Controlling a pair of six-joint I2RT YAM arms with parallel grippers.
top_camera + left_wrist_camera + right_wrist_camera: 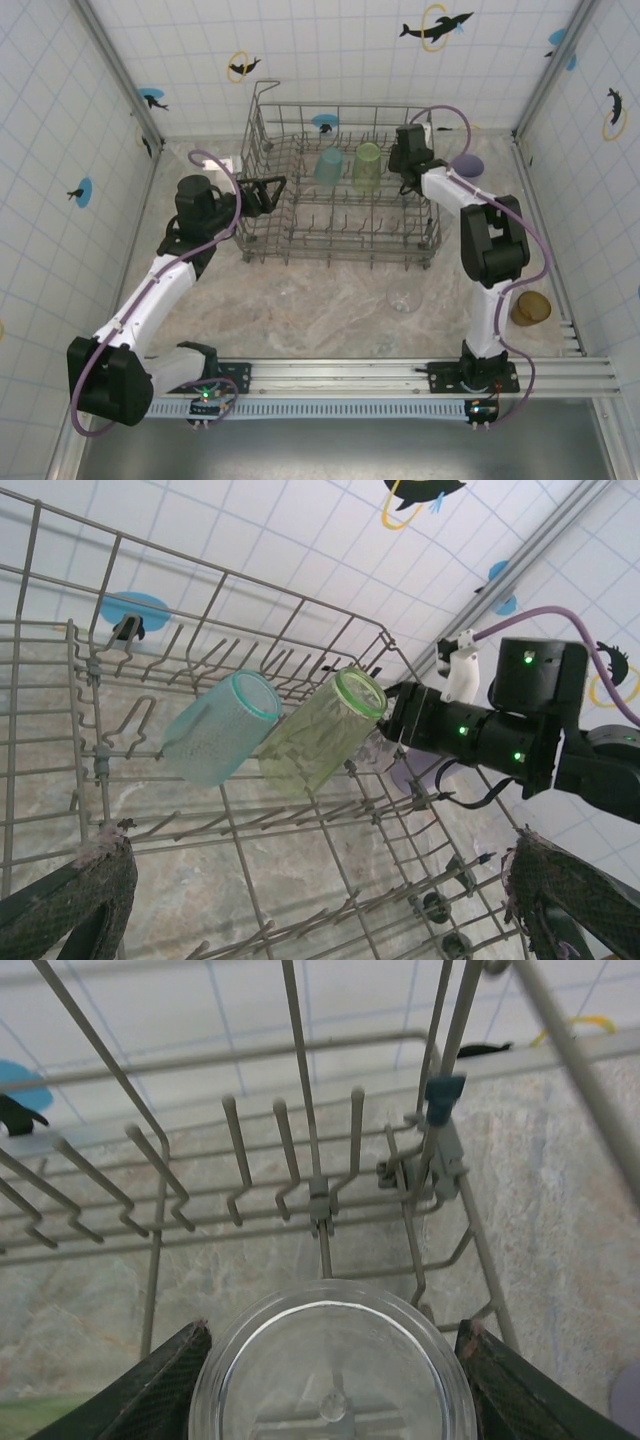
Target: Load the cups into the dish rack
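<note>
Marbled tabletop (pixel 320 305): grey wire dish rack (pixel 340 250) holds teal plastic tumbler (pixel 328 165), lime plastic tumbler (pixel 367 166); right gripper (pixel 335 1385) pinches clear plastic tumbler (pixel 330 1355); left gripper (pixel 320 900) spread.

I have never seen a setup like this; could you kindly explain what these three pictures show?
You see two robot arms bolted to a table, each ending in a two-finger pincer. One picture comes from a fixed camera above and behind them; the other two from cameras on the wrists. A wire dish rack holds a teal cup and a green cup. On the table sit a lavender cup, an amber cup and a loose clear cup. The left pincer is open and empty by the rack's left side. The right pincer grips a second clear cup above the rack's tines.
</note>
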